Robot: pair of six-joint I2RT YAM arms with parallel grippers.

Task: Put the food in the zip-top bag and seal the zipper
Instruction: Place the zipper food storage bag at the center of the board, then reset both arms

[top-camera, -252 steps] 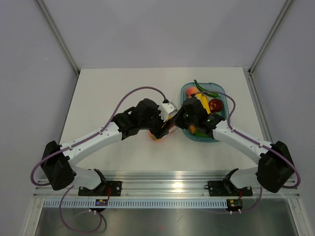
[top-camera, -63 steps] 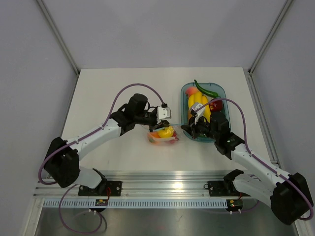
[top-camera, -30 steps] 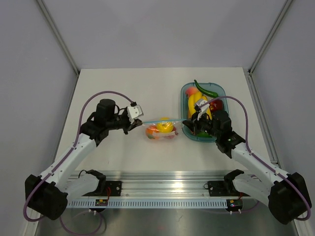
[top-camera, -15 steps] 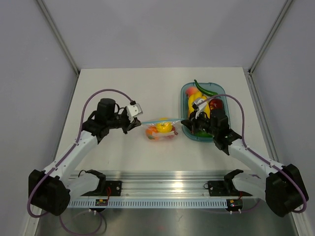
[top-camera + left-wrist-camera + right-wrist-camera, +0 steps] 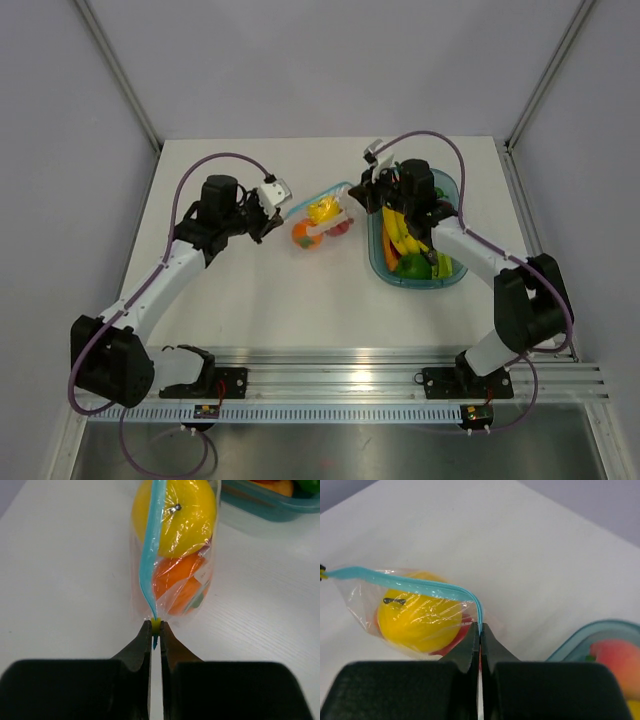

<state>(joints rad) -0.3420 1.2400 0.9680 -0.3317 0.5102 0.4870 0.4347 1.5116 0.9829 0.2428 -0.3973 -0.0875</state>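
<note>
Only the overhead view takes in both arms at once. The left pincer (image 5: 283, 212) and the right pincer (image 5: 362, 190) are each clenched on one end of the zipper (image 5: 320, 195). The bag (image 5: 322, 225) stretches between them in the upper middle of the frame, just left of the tray (image 5: 447, 283) on the white table (image 5: 250, 300).

The left wrist view shows what the overhead cannot: the fingertips nipped tight on the very end of the strip, with the yellow fruit (image 5: 182, 512) stacked beyond the orange fruit (image 5: 180, 582). The right wrist view hides the orange one, but a sliver of the red fruit (image 5: 456, 639) shows under the yellow.

The bag is thin, clear, crinkled film that catches glints, and its zipper is a smooth light-blue band. The fruits are round and glossy (the yellow one has a small dark stem mark). The tray is blue-tinted clear plastic with a rounded rim. Whether the bag rests on the table or hangs free, I cannot tell.

Half a second earlier the bag sat lower, at mid-frame, with its strip nearly level. Now it sits higher, the strip slants up to the right, and the right arm has swung to the tray's upper-left corner.
</note>
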